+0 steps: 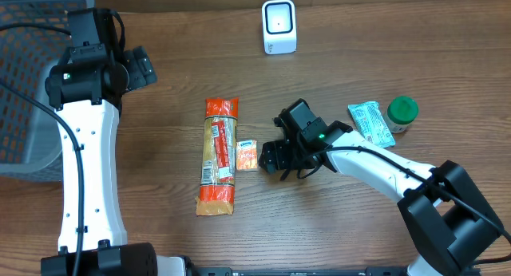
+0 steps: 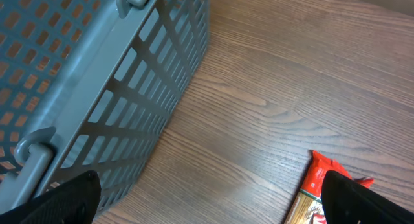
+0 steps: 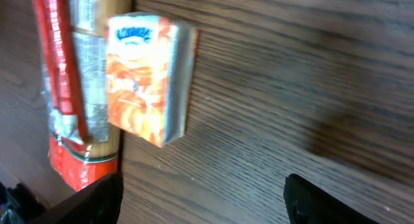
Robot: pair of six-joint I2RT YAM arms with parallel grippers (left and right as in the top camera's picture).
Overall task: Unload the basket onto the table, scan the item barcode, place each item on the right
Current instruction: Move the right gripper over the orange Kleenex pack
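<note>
The orange box [image 3: 149,78] is not held beside the pasta packet [image 1: 218,156]; the right gripper [image 3: 204,204] and left gripper [image 2: 213,201] are spread wide, presumably for pickup.

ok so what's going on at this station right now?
Two-arm barcode scanning setup. The right arm's fingers are open over the table next to the small orange box, which lies beside the spaghetti pack; nothing is gripped. The left arm's fingers are open and empty near the grey basket. No item is at the white scanner.
</note>
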